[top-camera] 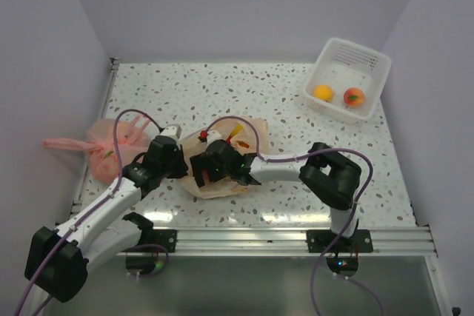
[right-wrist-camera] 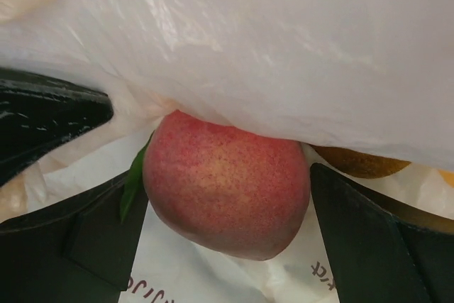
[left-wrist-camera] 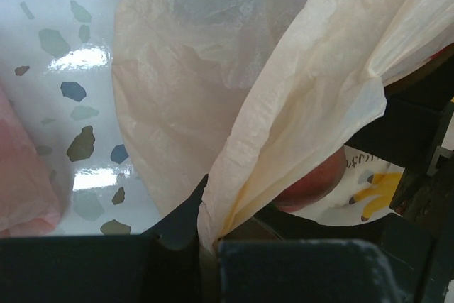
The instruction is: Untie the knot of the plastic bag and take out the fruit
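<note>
The speckled counter (top-camera: 296, 109) filled the middle of the top view. The 2 arms reached in from the bottom edge, the left arm (top-camera: 111, 205) from the lower left and the right arm (top-camera: 333, 175) from the lower right, and both met over the plastic bag (top-camera: 248, 129) at the centre of the frame.

That pale peach-orange bag lay crumpled on the counter, partly hidden under both wrists. Its knot could not be made out beneath them.

In the left wrist view the left jaws were clenched on a gathered fold of the bag's film, which fanned up and to the right from the bottom centre.

A pink bag (top-camera: 104, 146) sat at the left edge of the counter, near the left arm. A white basket (top-camera: 378, 72) stood at the upper right, well apart from both bags, and held 1 orange fruit (top-camera: 322, 92) and 1 reddish fruit (top-camera: 354, 96).

In the right wrist view the right jaws stood released and spread wide inside the bag. A peach (right-wrist-camera: 227, 189) lay between them under the film. A brownish fruit (right-wrist-camera: 358, 163) showed just behind it at the right. A green leaf (right-wrist-camera: 133, 182) lay against the peach's left side.
</note>
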Motion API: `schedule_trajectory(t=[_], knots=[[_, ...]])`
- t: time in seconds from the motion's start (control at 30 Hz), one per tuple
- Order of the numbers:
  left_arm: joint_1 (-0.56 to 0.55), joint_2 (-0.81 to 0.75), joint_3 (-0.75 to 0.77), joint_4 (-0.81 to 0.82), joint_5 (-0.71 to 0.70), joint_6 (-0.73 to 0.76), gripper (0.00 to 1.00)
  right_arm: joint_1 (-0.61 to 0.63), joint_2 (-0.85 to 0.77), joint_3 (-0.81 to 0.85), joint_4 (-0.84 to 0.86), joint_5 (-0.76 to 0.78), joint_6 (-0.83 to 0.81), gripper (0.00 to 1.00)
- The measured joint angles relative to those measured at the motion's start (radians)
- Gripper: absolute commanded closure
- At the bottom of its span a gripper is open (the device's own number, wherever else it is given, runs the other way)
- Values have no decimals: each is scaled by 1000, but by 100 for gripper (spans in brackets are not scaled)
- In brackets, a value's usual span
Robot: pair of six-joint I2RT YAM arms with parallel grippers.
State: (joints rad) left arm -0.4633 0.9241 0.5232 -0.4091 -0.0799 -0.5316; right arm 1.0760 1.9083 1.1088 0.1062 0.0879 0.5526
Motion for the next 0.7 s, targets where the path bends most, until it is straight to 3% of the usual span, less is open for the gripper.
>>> schedule_trajectory(t=[0.1, 0.2, 0.27, 0.37, 0.7], knots=[[-3, 4, 0, 2, 0, 0, 100, 0, 0, -6, 26, 4, 1, 6], [-4, 10, 0, 3, 0, 0, 100, 0, 0, -15, 49, 15, -5, 31], [-4, 10, 0, 3, -1, 0, 100, 0, -3, -24, 60, 29, -10, 57], [-4, 12, 0, 3, -1, 0, 100, 0, -27, -47, 63, 49, -22, 75], [-4, 87, 37, -4, -6, 19, 100, 0, -329, -109, -74, 51, -132, 86]])
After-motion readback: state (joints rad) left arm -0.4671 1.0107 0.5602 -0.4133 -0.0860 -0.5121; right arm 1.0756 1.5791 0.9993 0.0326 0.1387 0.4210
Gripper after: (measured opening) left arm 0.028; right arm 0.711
